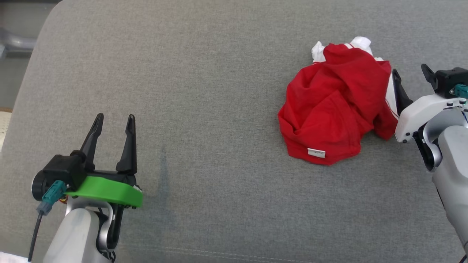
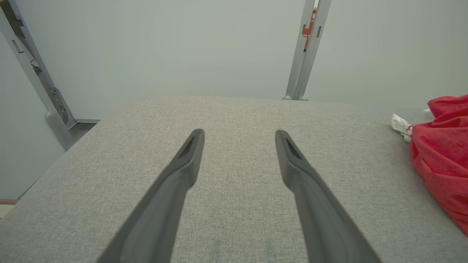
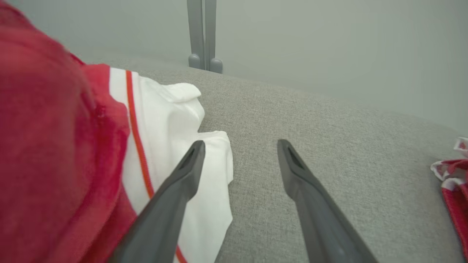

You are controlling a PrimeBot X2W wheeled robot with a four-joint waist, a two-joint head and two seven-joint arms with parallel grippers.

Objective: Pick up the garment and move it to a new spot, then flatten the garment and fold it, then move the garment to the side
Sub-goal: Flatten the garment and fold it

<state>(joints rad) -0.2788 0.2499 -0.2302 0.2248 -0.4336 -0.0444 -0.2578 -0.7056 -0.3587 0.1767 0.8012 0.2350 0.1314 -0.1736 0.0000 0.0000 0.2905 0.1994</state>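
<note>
The garment [image 1: 336, 104] is a crumpled red and white heap on the grey cushion, right of centre, with a small white label at its near hem. My right gripper [image 1: 411, 73] stands open at its right edge; in the right wrist view the right gripper [image 3: 239, 146] has one finger over the white part of the garment [image 3: 161, 146] and the other over bare cushion. My left gripper [image 1: 114, 120] hovers open over bare fabric at the lower left, far from the heap. The left wrist view shows the left gripper [image 2: 239, 135] empty, with the garment [image 2: 442, 153] at the right edge.
The grey cushion [image 1: 204, 91] spreads wide to the left and front of the heap, and its rounded left edge drops to the floor. A metal post [image 2: 307, 51] stands behind the far edge. Another red and white cloth [image 3: 453, 179] lies at the right margin of the right wrist view.
</note>
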